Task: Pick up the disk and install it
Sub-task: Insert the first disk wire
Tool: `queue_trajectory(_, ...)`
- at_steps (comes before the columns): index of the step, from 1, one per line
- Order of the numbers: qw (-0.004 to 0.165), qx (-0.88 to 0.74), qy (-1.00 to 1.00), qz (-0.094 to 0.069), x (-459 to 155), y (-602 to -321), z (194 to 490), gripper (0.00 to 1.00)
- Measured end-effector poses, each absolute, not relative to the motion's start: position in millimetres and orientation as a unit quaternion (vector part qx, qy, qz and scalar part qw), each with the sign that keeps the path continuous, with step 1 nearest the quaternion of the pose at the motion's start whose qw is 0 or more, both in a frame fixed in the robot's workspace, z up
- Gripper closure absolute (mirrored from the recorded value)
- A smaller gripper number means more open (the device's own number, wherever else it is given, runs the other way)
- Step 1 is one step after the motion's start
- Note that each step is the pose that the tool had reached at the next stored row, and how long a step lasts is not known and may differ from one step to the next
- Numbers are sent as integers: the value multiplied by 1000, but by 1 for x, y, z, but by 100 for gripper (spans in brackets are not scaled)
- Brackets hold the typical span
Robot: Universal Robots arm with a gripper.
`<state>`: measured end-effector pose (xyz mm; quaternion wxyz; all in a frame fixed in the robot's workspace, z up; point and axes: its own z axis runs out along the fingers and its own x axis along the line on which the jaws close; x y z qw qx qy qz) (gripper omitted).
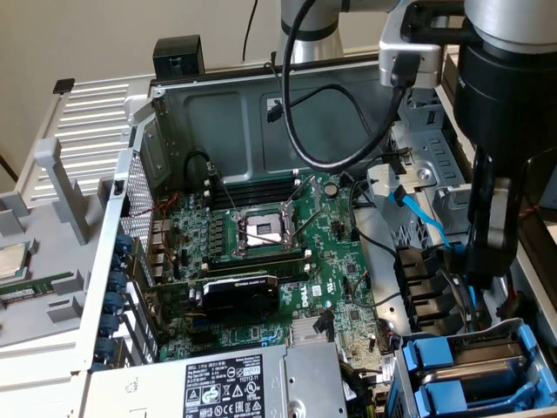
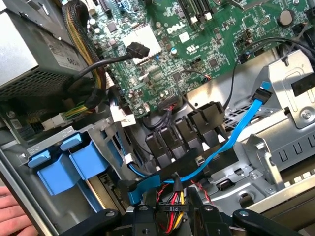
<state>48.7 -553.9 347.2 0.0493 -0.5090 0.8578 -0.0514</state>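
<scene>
In the exterior view my gripper (image 1: 484,261) hangs low at the right side of the open computer case, just above the drive cage (image 1: 409,366). The disk (image 1: 494,348) lies in that cage, with a dark metal edge showing between blue carrier frames (image 1: 452,361). In the wrist view the same blue frames (image 2: 74,160) sit beside my gripper (image 2: 173,216). Its fingers (image 2: 142,212) are closed on a black power connector (image 2: 172,206) with red, yellow and black wires. The end of a blue data cable (image 2: 143,189) rests right next to that connector.
The motherboard (image 1: 261,235) fills the case floor, with a graphics card (image 1: 239,292) and the grey power supply (image 1: 244,383) near the front. A blue cable (image 1: 422,213) runs over black cable plugs (image 2: 172,137). A person's hand (image 2: 10,209) rests at the case edge.
</scene>
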Motion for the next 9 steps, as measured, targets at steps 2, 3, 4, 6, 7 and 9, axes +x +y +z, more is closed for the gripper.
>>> queue_trajectory(2,50,-509,858,-55,47,-552,347,65)
queue_trajectory(3,50,-509,857,-57,46,-551,347,65)
queue_trajectory(4,50,-509,857,-60,46,-551,347,65)
queue_trajectory(6,50,-509,857,-66,44,-550,347,65)
queue_trajectory(7,49,-509,856,-70,43,-550,347,65)
queue_trajectory(9,48,-509,856,-78,41,-549,347,65)
